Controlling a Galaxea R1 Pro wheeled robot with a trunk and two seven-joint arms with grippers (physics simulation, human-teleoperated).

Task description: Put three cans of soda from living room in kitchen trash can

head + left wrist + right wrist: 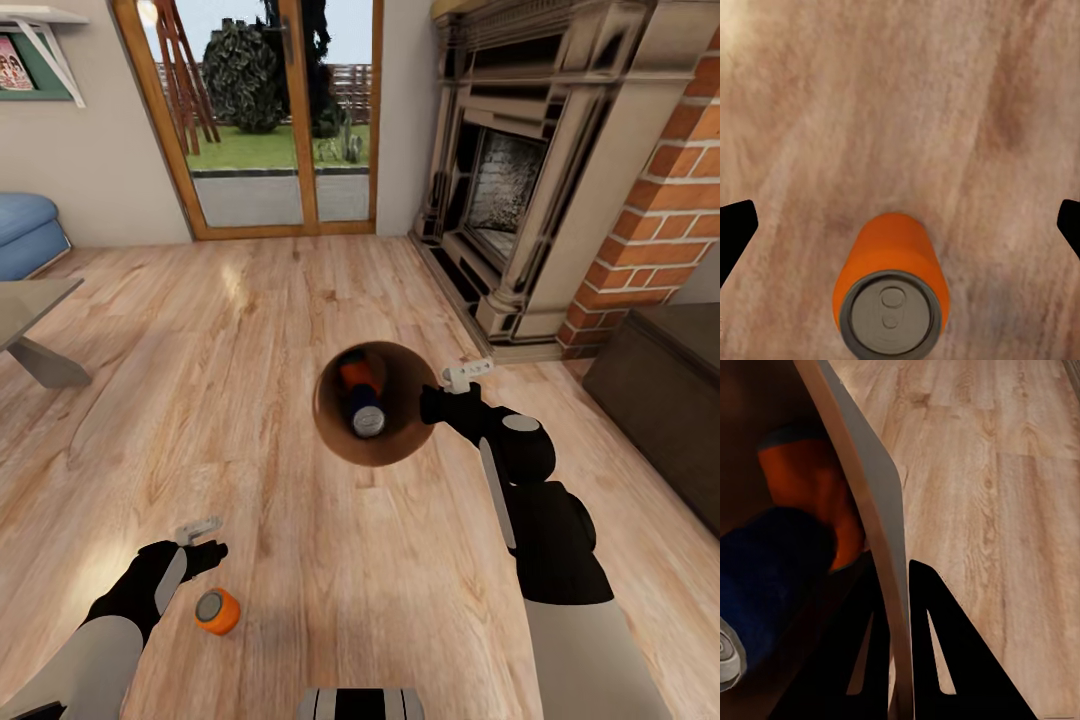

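Presently, item one: a can of soda [217, 611] on the wood floor [300, 300], lower left of the head view. It is orange with a flat grey top [891, 315]; that top faces the camera, and the can looks upright, long axis vertical, though a slight lean cannot be ruled out.

Item two: the left pincer [205, 540], just beside that can and up-left of it in the head view, apart from it. In the left wrist view its two dark fingertips [735, 232] sit at the far edges of the frame, spread wide, with nothing between them; the can lies ahead, centred between the two tips and low in that frame. This is the nearer arm by a wide margin. Judgement: the coming move is a short advance and descent so the fingers straddle the can's sides.

Item three: the tash can [325, 420], centre of the head view, held up off the floor in the living room, fireplace [500, 190] and glass doors [270, 110] behind it. Inside lie other cans [362, 398], orange and dark blue, on their sides; their count is hard to tell.

Item four: the right pincer [445, 390], at the bin's right rim. In the right wrist view its fingers [862, 660] close on the thin pale wall [874, 495], one inside, one outside.
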